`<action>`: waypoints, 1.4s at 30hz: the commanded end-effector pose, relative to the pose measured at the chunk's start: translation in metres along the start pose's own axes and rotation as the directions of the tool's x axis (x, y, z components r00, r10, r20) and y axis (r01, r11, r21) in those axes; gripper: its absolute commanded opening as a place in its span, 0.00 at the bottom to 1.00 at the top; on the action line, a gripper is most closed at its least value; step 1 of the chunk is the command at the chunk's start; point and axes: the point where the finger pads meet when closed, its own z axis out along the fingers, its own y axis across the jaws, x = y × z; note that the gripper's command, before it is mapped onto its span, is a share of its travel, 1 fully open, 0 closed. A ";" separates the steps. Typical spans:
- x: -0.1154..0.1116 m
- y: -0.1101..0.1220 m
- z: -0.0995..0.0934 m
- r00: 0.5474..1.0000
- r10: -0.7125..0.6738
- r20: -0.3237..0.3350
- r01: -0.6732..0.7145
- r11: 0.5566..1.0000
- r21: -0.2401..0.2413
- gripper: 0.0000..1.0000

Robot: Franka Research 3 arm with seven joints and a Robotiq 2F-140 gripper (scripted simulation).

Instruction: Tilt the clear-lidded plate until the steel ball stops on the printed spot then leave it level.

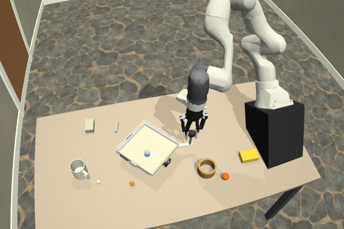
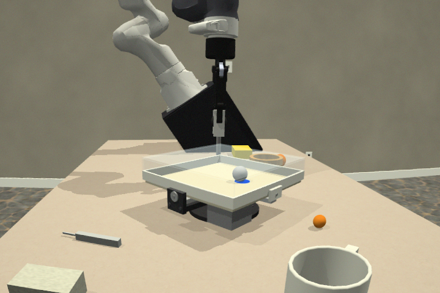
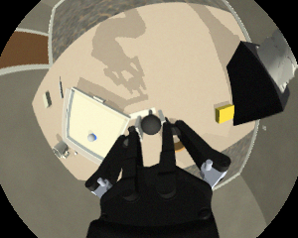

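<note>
The square clear-lidded plate sits mid-table on a dark pivot base and looks close to level. The steel ball rests on the blue printed spot; the ball covers only the back part of the spot in the exterior view. My gripper points straight down at the plate's far right corner, shut on the black knob of a thin upright stick on a white tab. The wrist view shows the knob between the fingers and the plate to the left.
Loose on the table: a mug, a small white ball, a small orange ball, a wooden ring, an orange ball, a yellow block, a beige block and a grey tool. None touches the plate. The black pedestal stands right.
</note>
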 end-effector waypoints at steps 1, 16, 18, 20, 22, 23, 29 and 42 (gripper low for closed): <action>-0.005 -0.001 -0.004 1.000 0.002 0.007 -0.002 1.000 0.005 0.00; -0.007 -0.002 -0.005 1.000 0.002 0.007 -0.002 1.000 0.005 0.00; -0.008 -0.002 -0.005 1.000 0.002 0.007 -0.002 1.000 0.005 0.00; -0.008 -0.002 -0.006 1.000 0.002 0.007 -0.002 1.000 0.005 0.00; -0.008 -0.003 -0.006 1.000 0.002 0.007 -0.002 1.000 0.005 0.00; -0.008 -0.003 -0.006 1.000 0.002 0.007 -0.002 1.000 0.005 0.00; -0.009 -0.003 -0.006 1.000 0.002 0.007 -0.002 1.000 0.005 0.00; -0.009 -0.003 -0.007 1.000 0.002 0.007 -0.002 1.000 0.005 0.00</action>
